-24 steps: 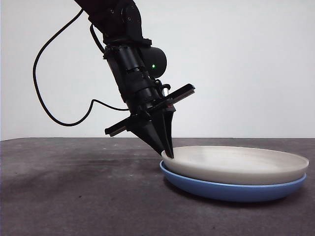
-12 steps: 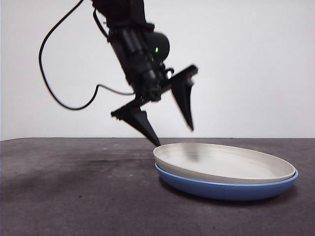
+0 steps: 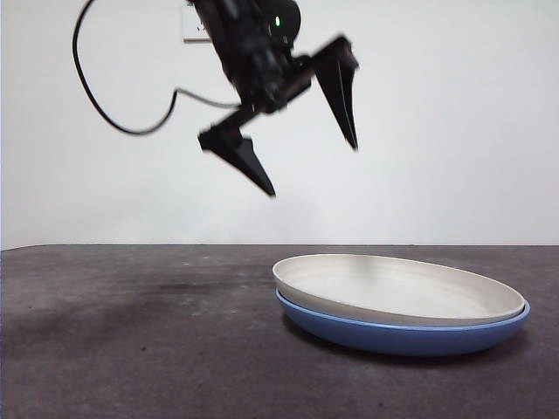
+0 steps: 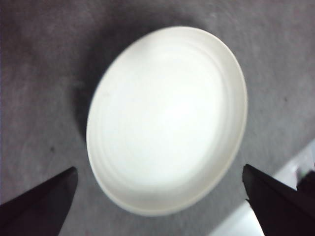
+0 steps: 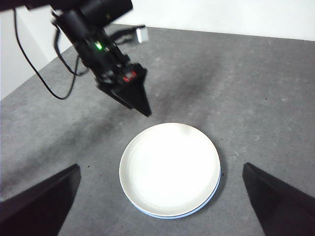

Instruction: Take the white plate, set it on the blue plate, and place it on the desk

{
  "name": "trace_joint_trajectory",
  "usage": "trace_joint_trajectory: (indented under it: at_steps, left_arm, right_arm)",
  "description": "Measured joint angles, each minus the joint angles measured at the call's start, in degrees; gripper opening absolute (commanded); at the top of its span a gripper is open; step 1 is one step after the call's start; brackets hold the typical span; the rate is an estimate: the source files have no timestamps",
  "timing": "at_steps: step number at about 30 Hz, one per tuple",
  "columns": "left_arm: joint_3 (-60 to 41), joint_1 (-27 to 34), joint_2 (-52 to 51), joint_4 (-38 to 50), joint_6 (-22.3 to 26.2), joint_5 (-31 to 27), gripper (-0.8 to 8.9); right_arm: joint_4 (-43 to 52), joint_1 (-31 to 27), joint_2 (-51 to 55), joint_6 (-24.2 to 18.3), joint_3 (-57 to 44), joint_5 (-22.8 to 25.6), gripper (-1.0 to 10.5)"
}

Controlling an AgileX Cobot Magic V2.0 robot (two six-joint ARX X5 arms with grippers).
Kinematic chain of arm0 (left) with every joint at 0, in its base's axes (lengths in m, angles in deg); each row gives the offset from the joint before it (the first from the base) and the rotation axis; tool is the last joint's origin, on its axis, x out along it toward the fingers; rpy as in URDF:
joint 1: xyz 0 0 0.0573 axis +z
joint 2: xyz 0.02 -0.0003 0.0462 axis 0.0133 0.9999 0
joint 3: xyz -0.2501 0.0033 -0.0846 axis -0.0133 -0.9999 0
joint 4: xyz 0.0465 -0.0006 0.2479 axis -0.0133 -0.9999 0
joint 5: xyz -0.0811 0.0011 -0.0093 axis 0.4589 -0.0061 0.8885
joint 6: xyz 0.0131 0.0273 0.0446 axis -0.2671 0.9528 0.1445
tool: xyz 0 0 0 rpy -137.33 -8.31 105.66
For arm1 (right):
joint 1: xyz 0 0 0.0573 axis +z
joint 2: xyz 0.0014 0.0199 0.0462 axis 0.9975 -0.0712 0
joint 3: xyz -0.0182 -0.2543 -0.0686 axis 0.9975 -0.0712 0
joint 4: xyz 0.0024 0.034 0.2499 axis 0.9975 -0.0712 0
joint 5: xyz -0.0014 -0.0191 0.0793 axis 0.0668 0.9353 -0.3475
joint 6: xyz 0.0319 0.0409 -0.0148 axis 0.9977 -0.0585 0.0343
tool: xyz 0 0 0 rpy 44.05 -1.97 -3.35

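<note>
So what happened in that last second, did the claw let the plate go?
Yes. The left gripper, which had pinched the rim of the white plate, opened its fingers and rose well above it. Once released, the white plate settled tilted on the blue plate. The blue plate shifted slightly on the desk, and the right gripper hangs open high above.

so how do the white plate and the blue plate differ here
The white plate is cream and matte; the blue plate is glossy blue. The white plate sits on top with its inside open to view; the blue plate lies beneath it on the desk, only its outer wall showing. Both are round, shallow, similar in width, and untouched by either gripper.
</note>
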Motion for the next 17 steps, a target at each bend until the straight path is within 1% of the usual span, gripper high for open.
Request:
trace_joint_trajectory:
  at_steps: [3, 7, 10, 12, 17]
  left_arm:
    - [3.45, -0.07, -0.50, -4.68, 1.86, 0.00, 6.04]
    - [3.69, -0.76, -3.69, -4.96, 3.10, -0.07, 6.02]
    - [3.69, -2.08, -8.26, -4.96, 3.54, -0.61, 5.99]
    - [3.69, -3.21, -11.96, -4.96, 4.24, -2.34, 5.98]
    - [3.67, -5.66, -22.32, -5.01, 6.21, -8.92, 5.99]
  right_arm:
    - [0.00, 0.33, 0.00, 0.00, 0.00, 0.00, 5.6]
    - [0.00, 1.62, 0.00, 0.02, 0.00, 1.27, 5.6]
    - [0.00, 2.58, 0.00, 0.04, -0.02, 1.46, 5.6]
    - [0.00, 3.06, 0.00, 0.04, 0.00, 1.49, 5.6]
    - [0.00, 3.43, 0.00, 0.07, 0.00, 1.49, 5.6]
